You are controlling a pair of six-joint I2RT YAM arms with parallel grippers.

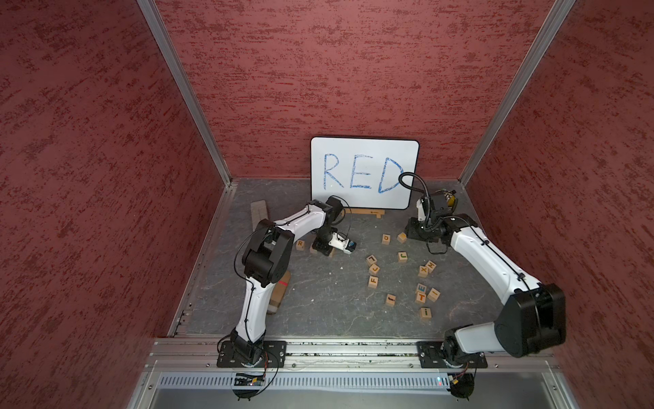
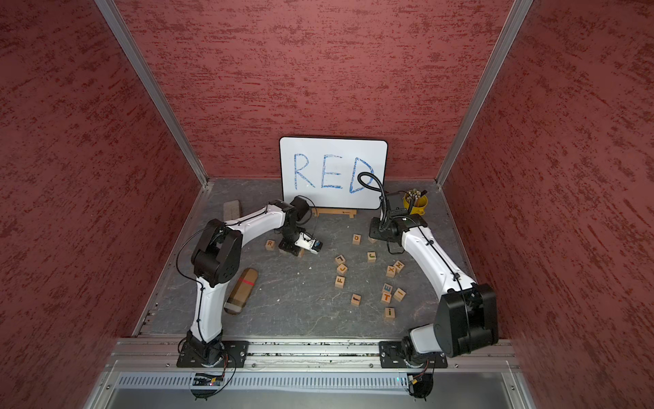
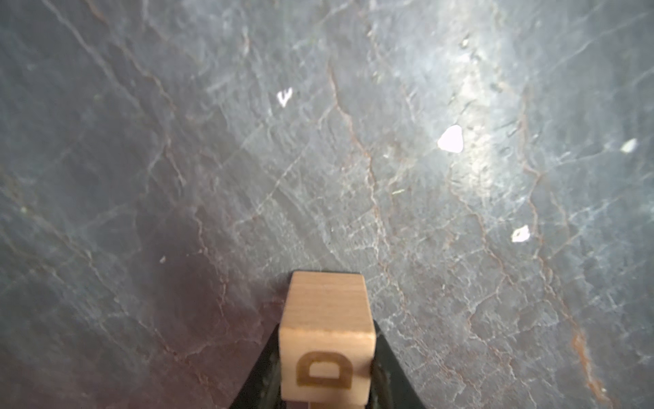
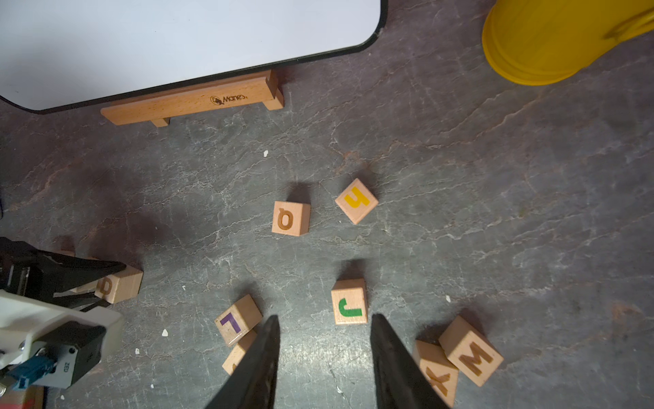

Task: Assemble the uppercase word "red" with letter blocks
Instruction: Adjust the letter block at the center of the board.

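Note:
The D block, a light-wood cube with a dark D, sits between the black fingers of my left gripper, which is shut on it. In both top views this gripper is low over the floor, just right of the R block. Between R and the gripper an edge of another cube shows, its letter hidden. The right wrist view shows the D block at floor level. My right gripper hangs open and empty above the floor, beside a green-j cube.
A whiteboard reading RED leans on a wooden stand at the back. A yellow cup is at the back right. Loose cubes lie right of centre: L, J, F, X, M, T and a blue E. A brown packet lies by the left arm.

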